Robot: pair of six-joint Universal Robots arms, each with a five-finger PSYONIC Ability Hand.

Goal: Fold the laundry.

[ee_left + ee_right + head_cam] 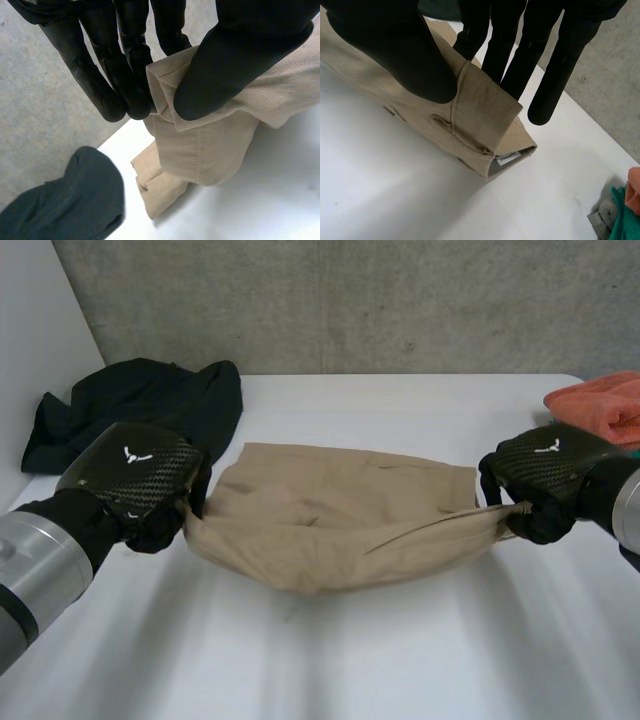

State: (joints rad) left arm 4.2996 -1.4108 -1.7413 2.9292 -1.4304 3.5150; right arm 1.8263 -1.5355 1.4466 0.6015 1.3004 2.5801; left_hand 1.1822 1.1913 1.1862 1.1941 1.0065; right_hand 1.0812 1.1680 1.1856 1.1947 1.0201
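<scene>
A tan garment (330, 520) hangs stretched between my two hands over the middle of the white table (400, 660), sagging in the centre. My left hand (140, 485) pinches its left end; in the left wrist view the thumb (220, 70) presses the hemmed tan cloth (200, 145) against the fingers (125, 85). My right hand (545, 475) is shut on the right end; in the right wrist view the thumb (405, 60) clamps a folded tan edge (480, 110) against the fingers (520, 65). A white label (507, 157) shows inside the fold.
A black garment (140, 405) lies heaped at the table's back left, also seen as the dark heap (65, 200) below my left hand. An orange cloth (605, 405) lies at the back right edge, with teal and grey cloth (620, 210) beside it. A grey wall stands behind.
</scene>
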